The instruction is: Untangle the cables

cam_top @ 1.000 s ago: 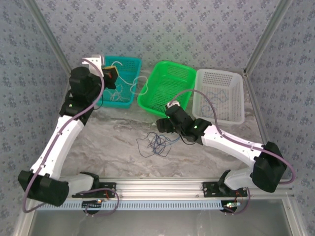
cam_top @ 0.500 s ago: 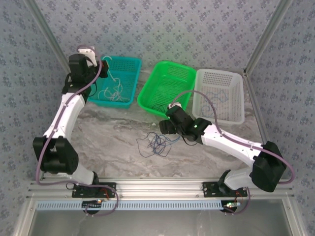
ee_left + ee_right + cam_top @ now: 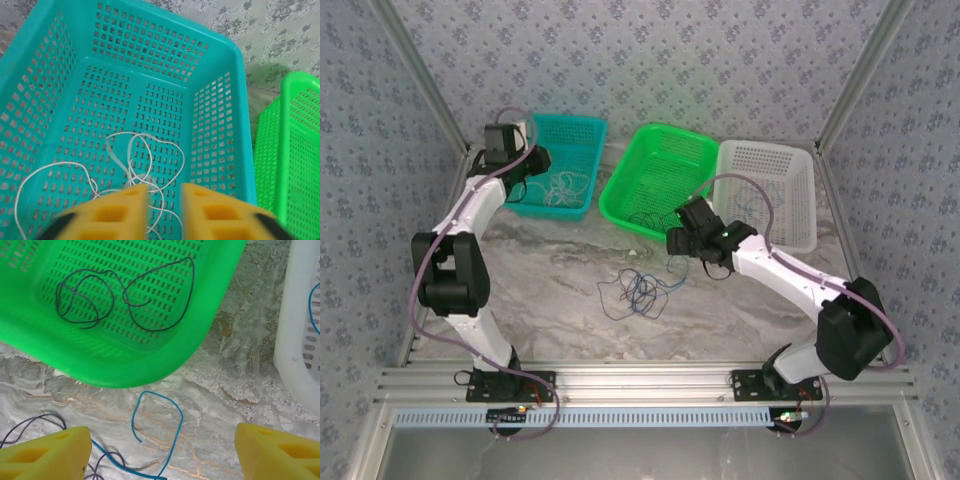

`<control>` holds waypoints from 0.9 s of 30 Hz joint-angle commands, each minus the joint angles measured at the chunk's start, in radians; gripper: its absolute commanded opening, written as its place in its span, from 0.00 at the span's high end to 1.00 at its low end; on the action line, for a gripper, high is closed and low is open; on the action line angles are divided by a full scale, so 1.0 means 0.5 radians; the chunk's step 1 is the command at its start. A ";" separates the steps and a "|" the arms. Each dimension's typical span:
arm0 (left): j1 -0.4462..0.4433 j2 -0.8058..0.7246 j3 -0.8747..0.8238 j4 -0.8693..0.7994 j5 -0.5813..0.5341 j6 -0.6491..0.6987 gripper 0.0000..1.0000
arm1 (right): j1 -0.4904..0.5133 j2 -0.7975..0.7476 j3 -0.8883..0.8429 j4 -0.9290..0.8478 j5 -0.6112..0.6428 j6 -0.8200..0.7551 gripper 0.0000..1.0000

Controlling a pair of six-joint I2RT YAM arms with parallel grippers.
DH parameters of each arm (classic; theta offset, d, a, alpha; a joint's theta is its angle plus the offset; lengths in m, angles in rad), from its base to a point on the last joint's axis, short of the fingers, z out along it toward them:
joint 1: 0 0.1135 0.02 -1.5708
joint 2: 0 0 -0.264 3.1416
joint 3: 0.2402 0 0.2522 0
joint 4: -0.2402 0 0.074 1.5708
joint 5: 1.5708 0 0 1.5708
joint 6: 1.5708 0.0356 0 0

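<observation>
Just behind the tangled cables (image 3: pixel 638 290) sits the green basket (image 3: pixel 670 160).

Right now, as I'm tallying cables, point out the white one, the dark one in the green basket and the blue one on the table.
White cable (image 3: pixel 131 148): left wrist view, inner loop's left side.
Dark cable (image 3: pixel 125 292): right wrist view, where its loops meet.
Blue cable (image 3: pixel 152 392): right wrist view, top of arch.

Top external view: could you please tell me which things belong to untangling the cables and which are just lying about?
Belongs to the job:
blue-and-dark cable tangle
white cable
dark cable

Just lying about:
teal basket
green basket
white basket
aluminium rail
</observation>
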 commanded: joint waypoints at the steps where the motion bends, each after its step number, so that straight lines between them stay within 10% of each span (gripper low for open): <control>1: 0.006 -0.095 0.052 -0.027 -0.054 -0.019 0.57 | -0.042 0.090 0.132 -0.057 -0.119 0.062 0.24; 14: -0.229 -0.529 -0.262 0.042 -0.276 0.086 0.02 | -0.222 0.583 0.544 -0.335 -0.184 0.103 0.30; 27: -0.465 -1.291 -0.940 0.216 -0.367 0.163 0.01 | -0.281 0.811 0.690 -0.375 -0.261 0.063 0.33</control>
